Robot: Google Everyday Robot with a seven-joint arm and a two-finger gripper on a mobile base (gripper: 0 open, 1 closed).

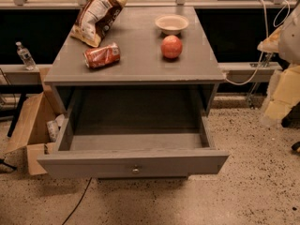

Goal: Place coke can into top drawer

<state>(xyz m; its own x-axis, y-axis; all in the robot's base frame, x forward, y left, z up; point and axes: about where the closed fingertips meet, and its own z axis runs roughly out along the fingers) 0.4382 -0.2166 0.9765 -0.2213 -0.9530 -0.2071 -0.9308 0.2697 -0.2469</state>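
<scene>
my fingers [280, 95] at right edge, spread wide, can [101, 56] on its side on table [136, 67], drawer [133, 164] open below

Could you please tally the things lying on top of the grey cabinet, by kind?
Drink cans: 1, the coke can, on its side.
Snack bags: 1, the chip bag.
Fruit: 1, the apple.
Dishes: 1, the bowl.
Total: 4.
None is in the open top drawer yet. The gripper is at the right edge of the view, apart from all four.
</scene>
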